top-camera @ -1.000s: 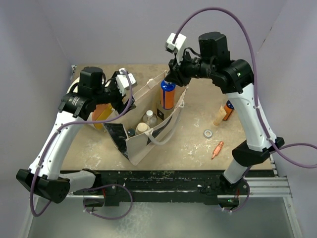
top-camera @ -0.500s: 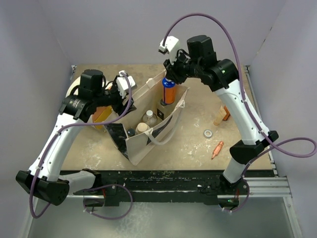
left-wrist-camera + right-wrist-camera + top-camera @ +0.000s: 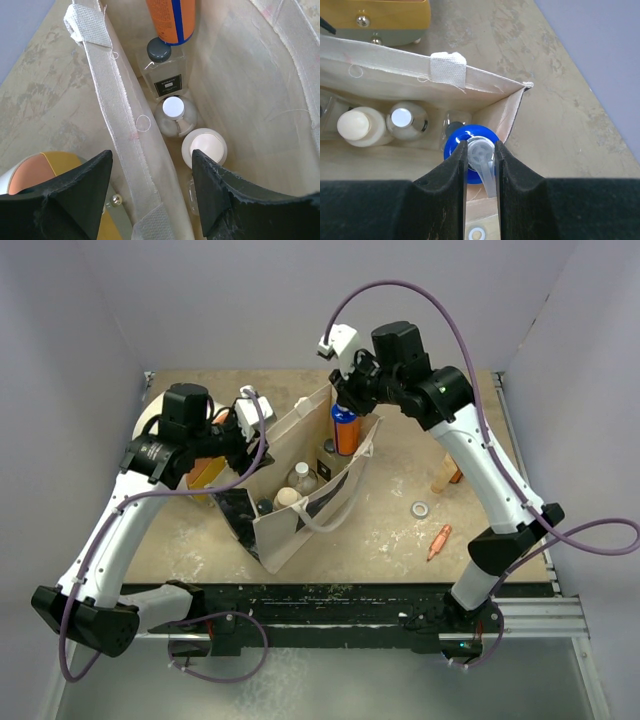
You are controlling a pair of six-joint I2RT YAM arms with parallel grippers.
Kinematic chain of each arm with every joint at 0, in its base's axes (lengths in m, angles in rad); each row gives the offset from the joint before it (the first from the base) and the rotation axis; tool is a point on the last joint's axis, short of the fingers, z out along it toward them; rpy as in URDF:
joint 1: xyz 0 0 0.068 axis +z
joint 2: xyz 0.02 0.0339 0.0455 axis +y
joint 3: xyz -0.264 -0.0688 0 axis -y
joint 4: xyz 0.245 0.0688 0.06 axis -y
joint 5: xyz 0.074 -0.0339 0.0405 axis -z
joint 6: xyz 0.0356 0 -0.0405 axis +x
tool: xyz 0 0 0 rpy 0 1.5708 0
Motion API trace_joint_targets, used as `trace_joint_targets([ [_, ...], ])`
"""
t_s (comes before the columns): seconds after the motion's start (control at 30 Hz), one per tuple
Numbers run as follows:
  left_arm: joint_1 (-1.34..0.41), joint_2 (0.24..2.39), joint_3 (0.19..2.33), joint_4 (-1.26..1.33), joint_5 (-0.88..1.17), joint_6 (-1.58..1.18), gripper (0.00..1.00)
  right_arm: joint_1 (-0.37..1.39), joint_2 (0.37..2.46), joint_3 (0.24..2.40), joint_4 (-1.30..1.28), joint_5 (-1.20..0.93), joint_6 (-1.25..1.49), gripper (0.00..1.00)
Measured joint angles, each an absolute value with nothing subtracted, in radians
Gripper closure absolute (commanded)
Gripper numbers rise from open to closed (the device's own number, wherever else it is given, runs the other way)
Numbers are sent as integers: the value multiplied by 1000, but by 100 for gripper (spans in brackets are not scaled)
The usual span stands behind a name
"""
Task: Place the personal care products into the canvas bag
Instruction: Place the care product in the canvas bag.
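Tan, mottled surface [image 3: 400, 440] carries the bag [image 3: 285, 535] at its middle, mouth open. Well to its right a beige bottle [image 3: 444, 474] sits on the surface. My left tool [image 3: 150, 160] is spread, its fingers straddling the bag's left rim. Inside the bag stand a tan-capped bottle [image 3: 204, 148], a round clear bottle [image 3: 174, 115] and a square clear bottle [image 3: 164, 80]. At the far end my right tool [image 3: 480, 150] pinches the pump of an orange bottle [image 3: 344, 432], whose lower end is inside the bag.

Pale lilac walls [image 3: 250, 300] enclose a worn beige tabletop [image 3: 390, 530].
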State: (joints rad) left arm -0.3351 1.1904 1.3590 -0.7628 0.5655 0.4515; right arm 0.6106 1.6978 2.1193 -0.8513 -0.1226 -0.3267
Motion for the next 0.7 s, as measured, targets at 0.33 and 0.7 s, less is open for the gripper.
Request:
trace_joint_targets([
  [0.33,-335,1179,1359,-763,575,445,36,611,1672,2086,-847,-235,-373,100],
  [0.7,-335,1179,1352,-756,591,430,43,611,1698,2093,-818,-287,-456,100],
])
